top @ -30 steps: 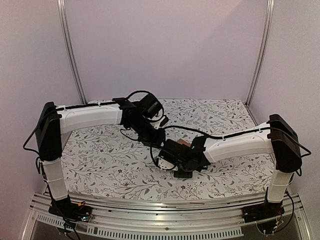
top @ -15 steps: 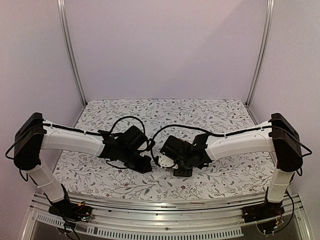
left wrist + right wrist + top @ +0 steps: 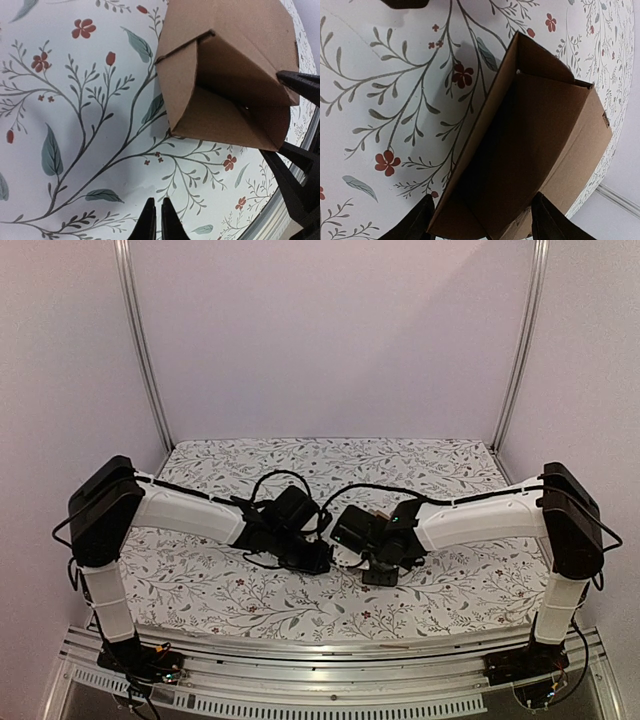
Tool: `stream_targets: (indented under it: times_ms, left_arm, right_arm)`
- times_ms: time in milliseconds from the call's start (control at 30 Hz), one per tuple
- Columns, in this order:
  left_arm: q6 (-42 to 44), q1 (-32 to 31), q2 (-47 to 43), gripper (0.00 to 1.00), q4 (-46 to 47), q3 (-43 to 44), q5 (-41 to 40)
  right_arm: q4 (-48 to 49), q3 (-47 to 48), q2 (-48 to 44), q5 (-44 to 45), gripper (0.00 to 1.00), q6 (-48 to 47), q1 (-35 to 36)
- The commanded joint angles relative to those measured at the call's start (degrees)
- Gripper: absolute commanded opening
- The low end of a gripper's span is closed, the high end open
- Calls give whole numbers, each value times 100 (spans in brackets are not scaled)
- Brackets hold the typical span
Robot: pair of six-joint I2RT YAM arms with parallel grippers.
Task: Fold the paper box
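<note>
The paper box (image 3: 530,145) is a brown, partly folded carton with its open end and inner flaps showing. My right gripper (image 3: 482,220) straddles it, one finger on each side wall, shut on it. In the left wrist view the box (image 3: 225,75) sits at the upper right over the flowered cloth, with the right gripper's dark fingers (image 3: 300,85) at its right edge. My left gripper (image 3: 155,212) is shut and empty, a short way below and left of the box. From above, only a sliver of the box (image 3: 374,512) shows behind the right gripper (image 3: 362,532), and the left gripper (image 3: 320,560) is close beside it.
The table is covered by a white cloth with a leaf and red flower print (image 3: 200,580). Its straight edge shows in the wrist views (image 3: 615,150). Metal frame posts (image 3: 140,340) stand at the back corners. A metal rail (image 3: 330,655) runs along the near edge.
My left arm swung away to the near left and has come back right, close to the box. My right gripper carried the box slightly farther back.
</note>
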Motion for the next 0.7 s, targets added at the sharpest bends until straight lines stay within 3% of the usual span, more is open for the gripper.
stream_targets:
  times_ms: [0, 167, 333, 667]
  left_arm:
    - [-326, -81, -68, 6, 923, 0, -215]
    - [-903, -84, -668, 6, 1645, -1048, -426]
    - [-2258, -214, -779, 6, 3306, -2210, -531]
    - [-2570, -223, 256, 2, 4579, -1793, -180]
  right_arm:
    - [82, -240, 356, -1639, 63, 30, 156]
    - [107, -172, 114, -1670, 64, 106, -124]
    - [113, -188, 5, -1904, 64, 180, -307]
    - [72, -183, 171, -2220, 65, 244, -374]
